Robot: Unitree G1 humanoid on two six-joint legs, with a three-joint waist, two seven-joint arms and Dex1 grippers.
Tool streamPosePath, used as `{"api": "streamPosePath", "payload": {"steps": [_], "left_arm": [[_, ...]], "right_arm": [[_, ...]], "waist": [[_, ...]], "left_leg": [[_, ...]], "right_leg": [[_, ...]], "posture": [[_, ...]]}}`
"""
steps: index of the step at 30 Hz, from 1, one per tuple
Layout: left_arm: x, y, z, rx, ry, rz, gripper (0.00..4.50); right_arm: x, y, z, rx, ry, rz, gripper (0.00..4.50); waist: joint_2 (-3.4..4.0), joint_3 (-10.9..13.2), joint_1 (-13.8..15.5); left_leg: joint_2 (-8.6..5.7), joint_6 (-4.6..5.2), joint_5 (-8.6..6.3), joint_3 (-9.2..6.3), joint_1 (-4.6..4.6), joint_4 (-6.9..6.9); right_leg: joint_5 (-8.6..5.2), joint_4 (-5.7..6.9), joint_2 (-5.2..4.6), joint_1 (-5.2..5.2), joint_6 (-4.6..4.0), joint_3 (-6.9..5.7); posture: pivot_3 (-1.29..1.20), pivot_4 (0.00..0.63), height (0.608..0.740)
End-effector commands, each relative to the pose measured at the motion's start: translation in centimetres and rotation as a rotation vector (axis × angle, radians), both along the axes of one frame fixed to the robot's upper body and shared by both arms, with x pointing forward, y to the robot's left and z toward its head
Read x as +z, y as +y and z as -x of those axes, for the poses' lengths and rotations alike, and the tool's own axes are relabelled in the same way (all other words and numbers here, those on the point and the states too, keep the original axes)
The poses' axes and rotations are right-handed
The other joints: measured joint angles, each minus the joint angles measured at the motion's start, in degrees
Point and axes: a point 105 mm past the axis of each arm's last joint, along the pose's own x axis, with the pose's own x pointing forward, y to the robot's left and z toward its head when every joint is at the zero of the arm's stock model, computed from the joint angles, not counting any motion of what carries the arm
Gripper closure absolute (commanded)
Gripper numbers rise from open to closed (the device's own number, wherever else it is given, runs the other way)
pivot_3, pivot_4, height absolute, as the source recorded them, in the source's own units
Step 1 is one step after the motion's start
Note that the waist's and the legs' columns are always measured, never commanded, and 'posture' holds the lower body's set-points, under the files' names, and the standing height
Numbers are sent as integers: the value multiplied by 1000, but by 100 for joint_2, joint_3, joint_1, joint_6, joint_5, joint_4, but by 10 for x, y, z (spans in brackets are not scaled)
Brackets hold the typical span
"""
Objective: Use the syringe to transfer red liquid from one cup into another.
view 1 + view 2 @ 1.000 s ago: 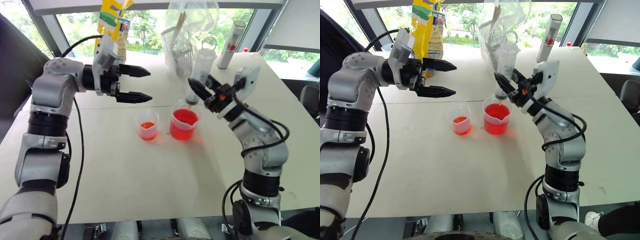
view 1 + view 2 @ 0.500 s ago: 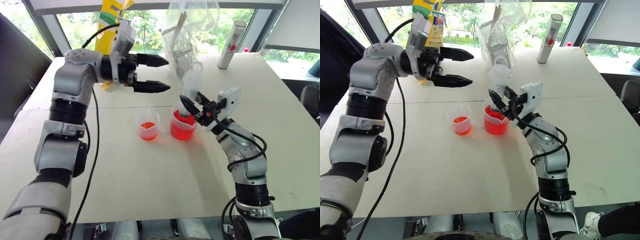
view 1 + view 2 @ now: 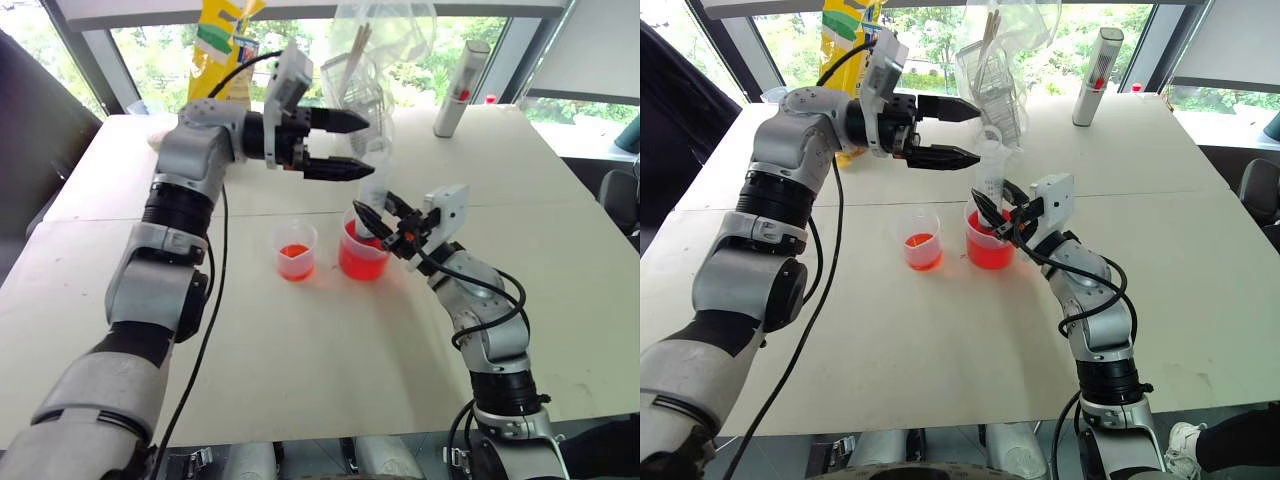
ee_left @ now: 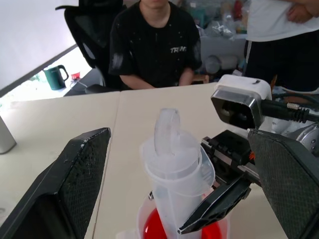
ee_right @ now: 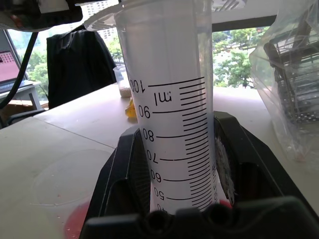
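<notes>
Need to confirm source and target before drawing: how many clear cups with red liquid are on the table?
2. The larger beaker stands near the table's middle, with the syringe lowered into it. The smaller cup stands apart on its left side, holding less red liquid.

The syringe is clear with black graduation marks; the red liquid glows translucent orange-red in the larger beaker and the smaller cup; the table is pale cream; a yellow-and-green packet stands behind.

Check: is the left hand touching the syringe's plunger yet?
Apart. In the left wrist view, the open left hand straddles the syringe, with clear gaps between both fingers and the plunger.
</notes>
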Motion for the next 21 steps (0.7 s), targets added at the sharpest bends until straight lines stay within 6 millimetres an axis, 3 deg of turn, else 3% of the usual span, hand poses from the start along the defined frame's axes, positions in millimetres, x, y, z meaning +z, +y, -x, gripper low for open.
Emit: {"api": "streamPosePath", "payload": {"steps": [1, 2, 5, 12, 13, 21], "left_arm": [[16, -6, 0, 0, -53, 19, 0], [16, -6, 0, 1, -48, 23, 0], [19, -9, 0, -11, -31, 46, 835], [17, -11, 0, -18, -11, 52, 4202], [15, -12, 0, -21, -12, 46, 4485], [21, -15, 1, -21, -44, 44, 4485]], "right_arm": [[10, 2, 3, 10, -53, 1, 3096], [10, 2, 3, 11, -53, 2, 3096], [10, 3, 3, 16, -54, 6, 3096], [10, 5, 4, 23, -56, 15, 3096], [10, 5, 4, 23, -56, 16, 3096], [6, 7, 5, 37, -33, 15, 3096]], "waist": [[0, 0, 0], [0, 0, -1], [0, 0, -1], [0, 0, -1], [0, 0, 0], [0, 0, -1]], "left_leg": [[0, 0, 0, 0, 0, 0], [0, 0, 0, 0, 0, 0], [0, 0, 0, 0, 0, -1], [0, 0, 0, -1, 0, -1], [0, 0, 0, -1, 0, -1], [0, 0, 0, -1, 0, 0]], "right_leg": [[0, 0, 0, 0, 0, 0], [0, 0, 0, 0, 0, 0], [0, 0, 0, -1, 0, 0], [0, 0, 0, 0, 0, 0], [0, 0, 0, 0, 0, 0], [0, 0, 0, 0, 0, 0]], "posture": [[0, 150, 739], [0, 150, 739], [0, 150, 739], [0, 150, 739], [0, 150, 739], [0, 150, 739]]}}
